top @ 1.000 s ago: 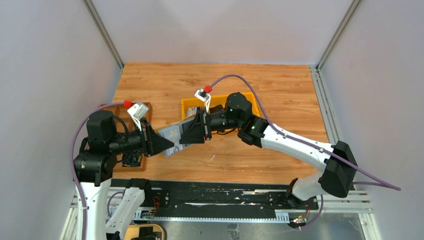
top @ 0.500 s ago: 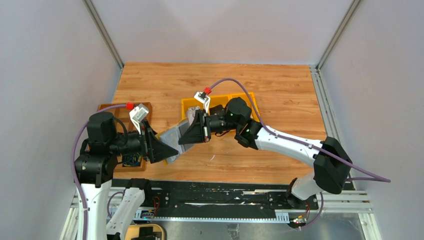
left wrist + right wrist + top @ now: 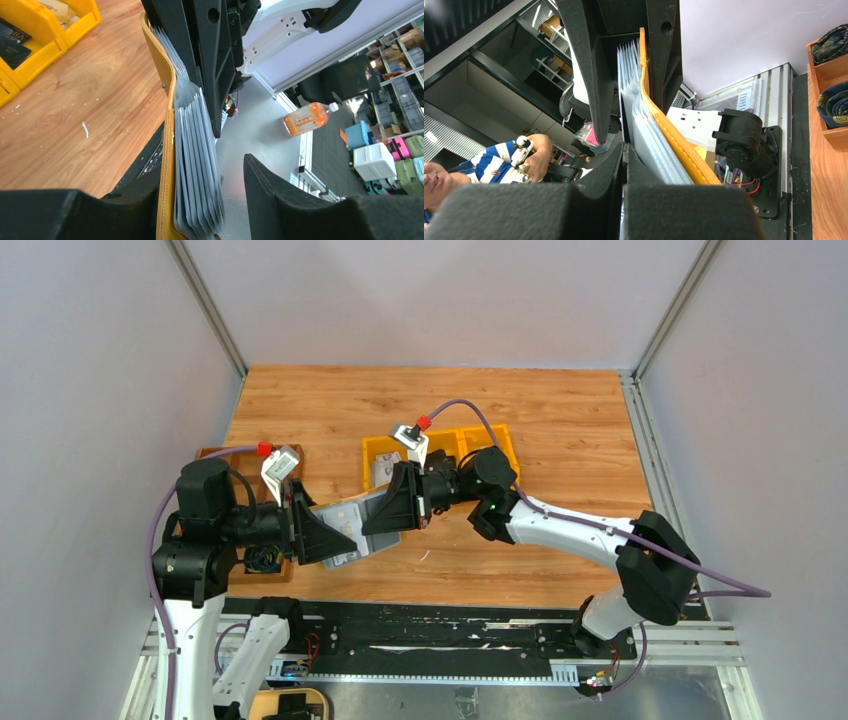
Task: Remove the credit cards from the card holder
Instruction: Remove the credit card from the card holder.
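Just in front of the yellow bins (image 3: 372,445), on the side nearer the arm bases, the card holder (image 3: 352,518) hangs in the air above the wooden surface (image 3: 560,410). It is spread open, and both arms meet at it.

The right fingers (image 3: 395,505) come at it from the bins' side. In the right wrist view they are squeezed tight together on the grey pocket pages of the card holder (image 3: 654,145). Its mustard cover curves over one finger (image 3: 674,210). Whether a card is in that pinch cannot be seen.

The left fingers (image 3: 320,535) come from the side away from the bins. In the left wrist view they stand apart with the card holder (image 3: 195,150) between them. Its mustard cover touches one finger. A small gap shows between the grey pages and the other finger (image 3: 285,200). The pages fan out like a book.

A dark card (image 3: 12,45) lies in one of the bins. A brown tray (image 3: 212,454) sits well to the left of the bins, partly hidden behind the left arm.
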`<state>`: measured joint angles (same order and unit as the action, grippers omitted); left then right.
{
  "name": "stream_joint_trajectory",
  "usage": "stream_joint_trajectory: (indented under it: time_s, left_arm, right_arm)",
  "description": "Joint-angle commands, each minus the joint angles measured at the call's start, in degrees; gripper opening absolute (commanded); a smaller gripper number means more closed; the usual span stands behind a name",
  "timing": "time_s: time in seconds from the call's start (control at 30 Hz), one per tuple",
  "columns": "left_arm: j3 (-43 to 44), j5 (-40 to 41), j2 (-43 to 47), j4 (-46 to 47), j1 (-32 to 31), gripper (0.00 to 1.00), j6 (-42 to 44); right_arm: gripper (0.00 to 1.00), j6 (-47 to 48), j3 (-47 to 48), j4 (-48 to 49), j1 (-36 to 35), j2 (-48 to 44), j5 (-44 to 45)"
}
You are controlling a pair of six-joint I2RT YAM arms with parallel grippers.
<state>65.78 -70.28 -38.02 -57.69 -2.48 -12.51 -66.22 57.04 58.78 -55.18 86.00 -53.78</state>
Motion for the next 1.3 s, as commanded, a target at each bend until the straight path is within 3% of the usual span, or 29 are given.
stream_joint_trajectory:
  time_s: [0.0,0.07,0.3,0.47,0.6,0.77,1.07,1.27]
  left_arm:
    - [1.41,-4.64,-0.51,0.01,-0.46,0.48,-1.0]
    - [1.76,-4.79,-0.4,-0.02,-0.42,0.47,-1.19]
    - [2.87,-3.11,-0.99,-0.03,-0.42,0.16,-1.54]
    - [4.26,-1.48,-1.21,-0.03,-0.42,0.15,-1.46]
    - [3.93,1.31,-0.73,-0.01,-0.42,0.14,-1.09]
    - [3.71,5.14,-0.34,-0.02,-0.43,0.13,-0.46]
    - [3.84,3.82,0.41,0.03,-0.47,0.15,-0.05]
    - [3.24,3.39,0.83,0.04,-0.44,0.18,0.11]
  right_arm:
    - [0.0,1.78,-0.89,0.12,0.98,-3.09,-0.3]
    - [0.0,2.77,-1.52,-1.14,1.39,-3.96,0.1]
    - [0.0,3.71,-3.87,-1.93,2.36,-6.63,0.78]
    - [0.0,3.63,-4.0,-2.03,2.31,-6.98,-0.1]
    - [0.24,2.87,-2.21,-1.54,1.67,-6.35,-0.63]
    - [0.36,2.72,0.2,-1.55,0.54,-4.72,-1.01]
    - [0.38,5.14,3.82,-6.74,-0.55,-2.13,-0.43]
    - [0.28,5.14,5.45,-6.96,-1.48,-0.19,-0.43]
